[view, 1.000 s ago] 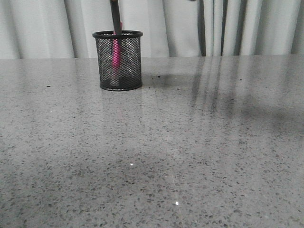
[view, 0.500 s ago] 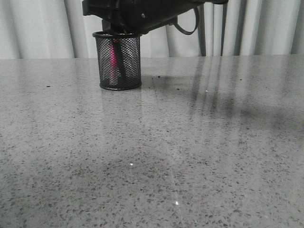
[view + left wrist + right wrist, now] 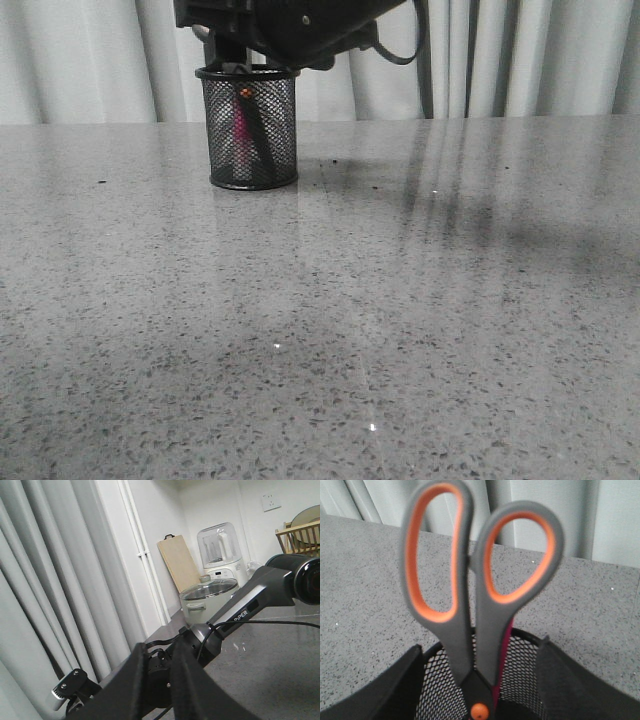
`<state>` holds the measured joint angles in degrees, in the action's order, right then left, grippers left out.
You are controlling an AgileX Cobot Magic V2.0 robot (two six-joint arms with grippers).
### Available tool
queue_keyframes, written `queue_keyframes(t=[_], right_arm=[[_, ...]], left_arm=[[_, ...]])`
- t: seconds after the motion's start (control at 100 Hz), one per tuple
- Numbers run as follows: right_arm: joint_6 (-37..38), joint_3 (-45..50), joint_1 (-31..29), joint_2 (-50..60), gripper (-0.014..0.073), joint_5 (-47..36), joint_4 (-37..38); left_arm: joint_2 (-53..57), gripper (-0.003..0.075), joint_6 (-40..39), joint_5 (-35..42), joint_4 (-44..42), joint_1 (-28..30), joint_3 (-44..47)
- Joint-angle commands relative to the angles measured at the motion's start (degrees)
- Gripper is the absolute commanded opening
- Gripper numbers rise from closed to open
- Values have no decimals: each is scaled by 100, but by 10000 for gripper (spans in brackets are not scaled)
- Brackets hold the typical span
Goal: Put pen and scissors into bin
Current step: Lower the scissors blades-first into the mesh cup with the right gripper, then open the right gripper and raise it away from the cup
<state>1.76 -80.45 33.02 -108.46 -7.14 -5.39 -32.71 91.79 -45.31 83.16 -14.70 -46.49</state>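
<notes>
The bin (image 3: 248,128), a black mesh cup, stands a little left of centre at the back of the grey table. The pink pen (image 3: 241,125) stands inside it. The scissors (image 3: 475,605) stand in the bin (image 3: 520,680) blades down, with the grey-and-orange handles above the rim and the orange pivot dot (image 3: 246,93) just below it. A sliver of the pen (image 3: 506,642) shows behind them. My right gripper (image 3: 479,650) hangs over the bin (image 3: 247,62), open, its fingers (image 3: 405,690) apart from the scissors on either side. My left gripper (image 3: 160,647) is slightly open and empty, away from the bin.
Grey curtains (image 3: 90,60) hang behind the table's far edge. The speckled table top (image 3: 380,300) spreads in front of and to the right of the bin. The left wrist view shows my right arm (image 3: 250,600), a rice cooker (image 3: 207,597) and a wooden board (image 3: 177,562) beyond.
My right arm has come down into the front view over the bin. The scissors have gone down into the bin, from only the blades entering to the pivot dot below the rim.
</notes>
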Motion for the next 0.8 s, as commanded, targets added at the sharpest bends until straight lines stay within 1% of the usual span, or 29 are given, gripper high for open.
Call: queue_keyframes(t=[0.0, 0.08, 0.15, 0.22, 0.27, 0.34, 0.35, 0.36, 0.37, 0.38, 0.39, 0.4, 0.41, 0.43, 0.44, 0.45, 0.48, 0.53, 0.64, 0.79], right_arm=[[4, -126, -5, 469, 472, -178, -53], [4, -126, -5, 653, 472, -178, -53], [4, -126, -5, 868, 472, -178, -53], [4, -126, -5, 1117, 461, -112, -53], [4, -126, -5, 1320, 420, 72, -53], [4, -126, -5, 1663, 282, 595, -53], [4, -126, -5, 1733, 243, 714, -53], [4, -126, -5, 1768, 222, 797, -53], [-7, -126, -5, 1803, 178, 868, -53], [-7, -126, -5, 1874, 155, 1013, -53], [-7, -126, -5, 1910, 108, 1087, -53], [-7, -126, -5, 1984, 84, 1234, -53], [-7, -97, -5, 2058, 35, 1365, -53], [-7, -74, -5, 2137, -13, 1485, -33], [-7, -57, -5, 2178, -60, 1537, -13], [-7, -15, -5, 2262, -81, 1619, 0], [-21, 144, -5, 2499, -67, 1725, 17], [-21, 422, 19, 2825, -69, 1724, 58], [-21, 1479, 20, 3963, -69, 1425, 304], [-21, 3189, 20, 5497, -69, 906, 956]], left_arm=[[13, 96, -102, 106, 328, -54, -137], [66, 96, -102, 287, 328, -54, -137], [173, 96, -110, 686, 328, -54, -67], [346, 96, -110, 1286, 328, -54, 109], [512, 96, -110, 1809, 341, -54, 307], [796, 96, -110, 2387, 397, -54, 670], [828, 96, -110, 2433, 395, -54, 750], [891, 96, -110, 2477, 405, -54, 790], [923, 96, -110, 2559, 413, -54, 872], [989, 96, -110, 2596, 412, -54, 913], [1023, 96, -110, 2665, 429, -54, 995], [1091, 95, -110, 2701, 430, -54, 1036], [1159, 95, -110, 2761, 441, -54, 1119], [1229, 95, -110, 2813, 456, -54, 1202], [1264, 95, -110, 2853, 467, -54, 1282], [1334, 95, -110, 2870, 465, -54, 1322], [1507, 90, -110, 2958, 496, -54, 1517], [1705, 70, -110, 3001, 548, -54, 1777], [2203, -18, -110, 3087, 687, -54, 2256], [2594, -19, -110, 3126, 1135, -54, 2795]])
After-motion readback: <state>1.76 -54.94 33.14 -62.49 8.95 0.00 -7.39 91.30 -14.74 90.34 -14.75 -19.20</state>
